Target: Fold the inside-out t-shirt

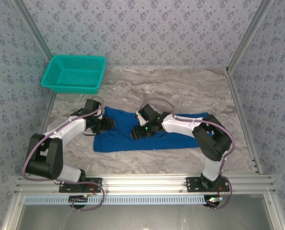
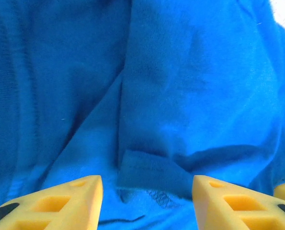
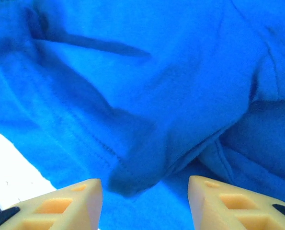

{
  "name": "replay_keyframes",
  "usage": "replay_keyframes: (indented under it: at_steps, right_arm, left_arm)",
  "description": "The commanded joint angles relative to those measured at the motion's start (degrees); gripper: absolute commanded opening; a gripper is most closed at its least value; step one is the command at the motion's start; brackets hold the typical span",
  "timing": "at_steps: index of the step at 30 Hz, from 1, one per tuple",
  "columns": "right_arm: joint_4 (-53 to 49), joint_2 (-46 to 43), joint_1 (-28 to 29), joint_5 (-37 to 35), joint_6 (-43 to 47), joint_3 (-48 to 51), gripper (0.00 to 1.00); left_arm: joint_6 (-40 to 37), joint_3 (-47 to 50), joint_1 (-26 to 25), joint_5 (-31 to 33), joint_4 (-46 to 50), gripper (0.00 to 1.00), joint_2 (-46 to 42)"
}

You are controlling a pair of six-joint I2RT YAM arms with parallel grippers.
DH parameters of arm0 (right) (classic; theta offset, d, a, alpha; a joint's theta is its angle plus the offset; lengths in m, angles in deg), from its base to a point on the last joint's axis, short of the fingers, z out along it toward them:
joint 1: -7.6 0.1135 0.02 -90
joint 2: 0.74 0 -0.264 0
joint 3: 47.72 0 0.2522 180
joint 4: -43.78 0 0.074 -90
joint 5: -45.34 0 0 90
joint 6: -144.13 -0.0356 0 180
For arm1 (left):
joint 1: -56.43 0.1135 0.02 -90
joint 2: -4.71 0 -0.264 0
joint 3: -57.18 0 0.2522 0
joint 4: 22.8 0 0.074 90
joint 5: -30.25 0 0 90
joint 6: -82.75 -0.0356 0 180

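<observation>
Left pincer (image 2: 147, 184) and right pincer (image 3: 144, 184) overhang the t-shirt (image 1: 128, 140).

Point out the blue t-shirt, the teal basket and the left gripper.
blue t-shirt (image 1: 119, 142), top view, near left fabric.
teal basket (image 1: 71, 88), top view, front wall.
left gripper (image 2: 147, 181), left wrist view, between its jaws.

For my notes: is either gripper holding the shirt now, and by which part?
Nothing is held: left gripper and right gripper stand open over the t-shirt.
</observation>
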State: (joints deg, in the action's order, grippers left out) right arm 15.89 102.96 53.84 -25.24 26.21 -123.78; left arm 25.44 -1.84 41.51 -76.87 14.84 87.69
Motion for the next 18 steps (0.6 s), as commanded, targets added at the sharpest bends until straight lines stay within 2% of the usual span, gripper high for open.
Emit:
replay_keyframes:
  at_steps: [1, 4, 6, 9, 16, 18]
  right_arm:
    - [0.26, 2.18, -0.15, 1.23, -2.96, -1.57, 0.51]
    - [1.03, 2.81, 0.12, 1.75, -3.63, -1.59, 0.42]
    - [1.23, 2.78, 0.21, 1.67, -3.72, -1.68, 0.31]
    - [1.28, 2.77, 0.25, 2.02, -3.8, -1.66, 0.2]
    - [0.71, 1.86, 0.29, 2.9, -4.07, -1.55, 0.05]
    - [0.18, 1.3, 0.28, 3.2, -4.07, -1.57, 0.03]
  left_arm:
    - [0.36, 0.18, -0.11, -3.51, -3.84, 0.52, 1.64]
    - [-0.02, 0.97, -0.21, -3.86, -4.41, 0.47, 2.36]
    - [-0.08, 1.54, -0.2, -4.69, -4.7, 0.39, 2.63]
    - [-0.25, 2.32, -0.2, -5.67, -4.64, 0.29, 2.5]
    - [-1.64, 2.92, -0.2, -5.09, -0.55, 0.08, -1.93]
    - [-2.11, 2.9, -0.22, -5.04, 0.86, 0.03, -3.25]
